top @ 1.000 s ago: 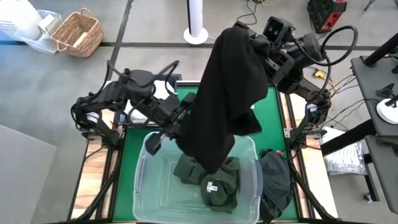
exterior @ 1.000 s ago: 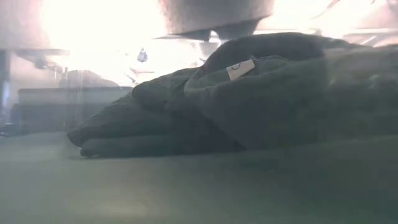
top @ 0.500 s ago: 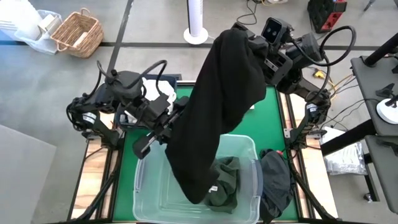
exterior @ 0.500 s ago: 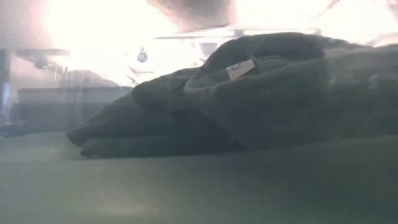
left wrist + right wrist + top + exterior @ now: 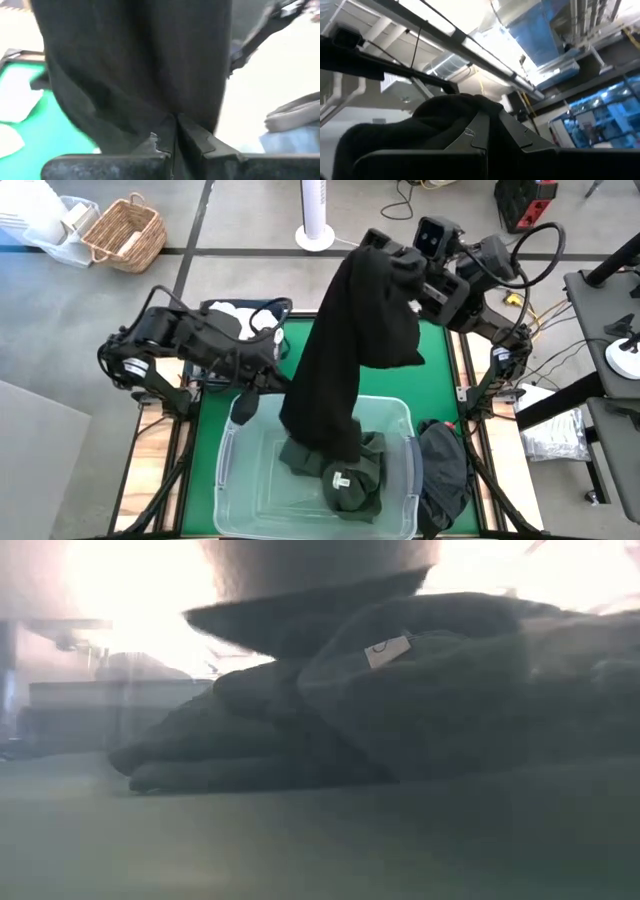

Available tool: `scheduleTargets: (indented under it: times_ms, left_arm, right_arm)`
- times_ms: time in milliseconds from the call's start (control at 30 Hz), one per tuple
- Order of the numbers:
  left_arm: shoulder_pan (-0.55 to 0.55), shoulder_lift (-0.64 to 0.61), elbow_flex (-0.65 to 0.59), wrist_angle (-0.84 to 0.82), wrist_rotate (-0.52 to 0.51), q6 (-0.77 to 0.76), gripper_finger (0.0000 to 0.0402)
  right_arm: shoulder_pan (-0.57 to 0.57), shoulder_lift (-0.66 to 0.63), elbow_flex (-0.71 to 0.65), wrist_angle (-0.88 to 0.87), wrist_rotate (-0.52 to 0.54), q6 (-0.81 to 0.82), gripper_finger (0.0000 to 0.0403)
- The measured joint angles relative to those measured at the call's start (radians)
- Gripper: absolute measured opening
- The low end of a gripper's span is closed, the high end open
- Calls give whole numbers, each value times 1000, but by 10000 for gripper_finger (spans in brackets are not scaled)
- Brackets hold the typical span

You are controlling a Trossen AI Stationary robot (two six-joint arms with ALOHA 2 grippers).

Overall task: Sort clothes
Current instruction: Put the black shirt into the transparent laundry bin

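Observation:
A long black garment [image 5: 345, 350] hangs high over the green mat between my two grippers. My right gripper [image 5: 392, 258] is at its top end, shut on it and pointing up. My left gripper [image 5: 288, 383] is shut on its left side, about halfway down. The garment's lower end [image 5: 300, 620] hangs just above the dark green clothes [image 5: 345, 470] that lie piled in the clear tub [image 5: 228, 480]. One of those clothes shows a small white tag [image 5: 387, 650]. White clothes [image 5: 245, 318] lie in a dark bin at the far left. My left gripper pinches a gather of the black garment [image 5: 172, 107] between its two shut fingers, with creases running to the fingertips. The fingers come from the table's left, slanting down. The cloth hangs past them, clear of the table. My right gripper pinches the garment's top end [image 5: 470, 107] between its two fingers, which slant upward. The cloth is heaped over the fingers. From there it hangs down, lifted clear.
A dark grey garment [image 5: 445, 465] lies bunched at the tub's right side, near the table's right edge. Bare green mat [image 5: 210, 405] shows left of the tub. On the floor beyond the table stand a wicker basket [image 5: 125, 232] and a white fan stand [image 5: 315, 220].
My left gripper, still shut on the garment, has drawn back toward the table's left and tipped downward. The garment's lower part swung out toward the near left, then swung back. It now hangs narrower over the green clothes, with its lower end lower over the tub.

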Motion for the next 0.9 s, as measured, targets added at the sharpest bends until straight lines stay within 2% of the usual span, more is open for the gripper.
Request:
scheduleTargets:
  times_ms: [300,900]
  left_arm:
    - [0,-55,0,-136,-143,-20,0]
    - [1,-142,0,-148,-310,-16,0]
  right_arm:
    - [56,2,0,-76,-15,47,12]
    - [203,46,0,-151,7,73,12]
